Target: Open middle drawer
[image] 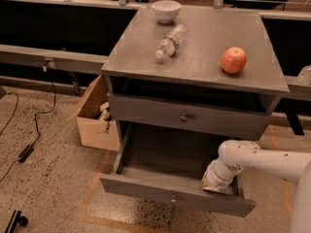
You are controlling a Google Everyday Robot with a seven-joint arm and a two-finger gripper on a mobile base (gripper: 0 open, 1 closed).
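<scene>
The grey cabinet [194, 67] has a closed drawer [146, 111] with a small round knob under an open dark slot. Below it the middle drawer [160, 191], wide and shallow with a small knob at the centre of its flat front, stands pulled far out, and its inside looks bare. My gripper [214, 182], on the white arm [262, 159] that comes in from the right, reaches down into this drawer at its right end, just behind the front panel.
On the cabinet top lie a clear plastic bottle [170, 41], a white bowl [166, 9] and a red apple [233, 59]. An open cardboard box [95, 115] stands on the floor against the cabinet's left side. Cables [29, 130] run over the floor at left.
</scene>
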